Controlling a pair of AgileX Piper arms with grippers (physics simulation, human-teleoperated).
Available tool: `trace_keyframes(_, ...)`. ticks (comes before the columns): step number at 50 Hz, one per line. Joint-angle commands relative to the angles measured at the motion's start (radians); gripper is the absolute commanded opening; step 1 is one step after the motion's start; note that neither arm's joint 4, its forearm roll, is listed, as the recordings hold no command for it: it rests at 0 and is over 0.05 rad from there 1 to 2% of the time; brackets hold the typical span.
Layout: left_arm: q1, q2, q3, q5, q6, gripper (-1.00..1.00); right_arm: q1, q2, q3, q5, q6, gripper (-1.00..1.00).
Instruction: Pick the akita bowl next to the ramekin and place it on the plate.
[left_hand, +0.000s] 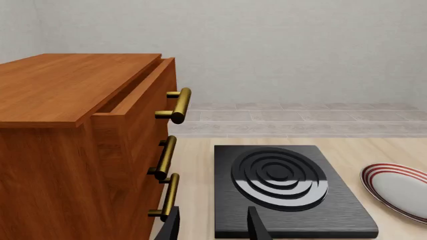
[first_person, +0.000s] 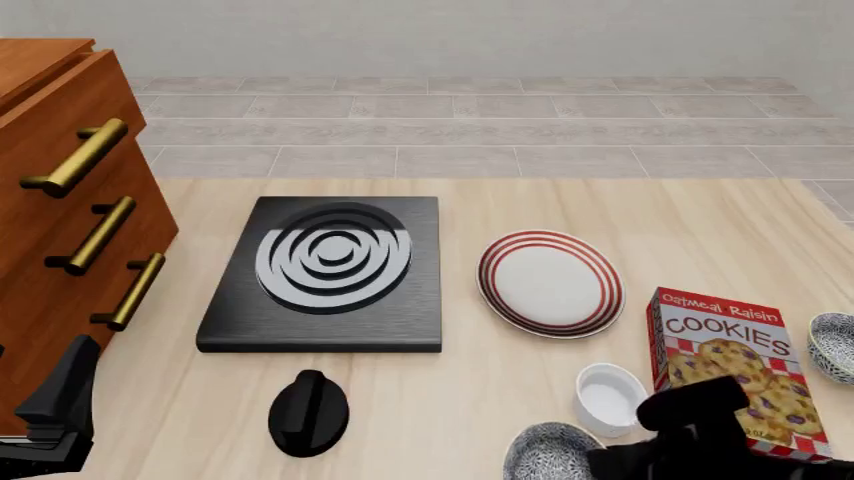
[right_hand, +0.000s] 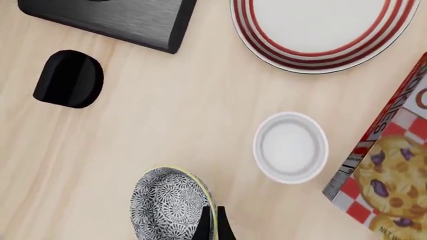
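Note:
The akita bowl (right_hand: 167, 210), dark speckled grey and white, sits near the table's front edge beside the white ramekin (right_hand: 290, 146). It looks tilted in the right wrist view. My right gripper (right_hand: 213, 220) is shut on the bowl's rim. In the front view the akita bowl (first_person: 545, 452) is left of the ramekin (first_person: 610, 396), with my right gripper (first_person: 601, 458) at its right edge. The red-ringed plate (first_person: 550, 282) lies farther back, with nothing on it. My left gripper (left_hand: 213, 227) is open and holds nothing, low at the front left (first_person: 60, 400) by the cabinet.
A cookies box (first_person: 727, 360) stands right of the ramekin, and a second speckled bowl (first_person: 835, 346) sits at the right edge. A black stove block (first_person: 327, 270) and a black knob (first_person: 308, 412) lie left of the plate. A wooden drawer cabinet (first_person: 67, 200) fills the left side.

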Motion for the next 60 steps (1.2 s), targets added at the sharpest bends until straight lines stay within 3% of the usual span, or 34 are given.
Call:
trace_keyframes(1,0.000,0.000,0.000,0.000,0.000,1.00,-0.009,-0.047,-0.046,0.058,0.001,-1.00)
trace_keyframes(17,0.000,0.000,0.000,0.000,0.000,1.00,-0.040,-0.072,-0.091,0.101,0.011,-1.00)
trace_keyframes(20,0.000,0.000,0.000,0.000,0.000,1.00,-0.092,-0.080,-0.100,0.112,-0.007,-1.00)
trace_keyframes(29,0.000,0.000,0.000,0.000,0.000,1.00,-0.118,-0.085,-0.125,0.129,0.006,-1.00)
trace_keyframes(36,0.000,0.000,0.000,0.000,0.000,1.00,-0.135,-0.080,-0.139,0.130,0.033,-1.00)
trace_keyframes(40,0.000,0.000,0.000,0.000,0.000,1.00,-0.150,-0.077,-0.145,0.126,0.023,-1.00)
trace_keyframes(43,0.000,0.000,0.000,0.000,0.000,1.00,-0.195,-0.074,-0.145,0.122,0.029,-1.00)
trace_keyframes(60,0.000,0.000,0.000,0.000,0.000,1.00,-0.231,-0.054,-0.192,0.114,0.054,-1.00)
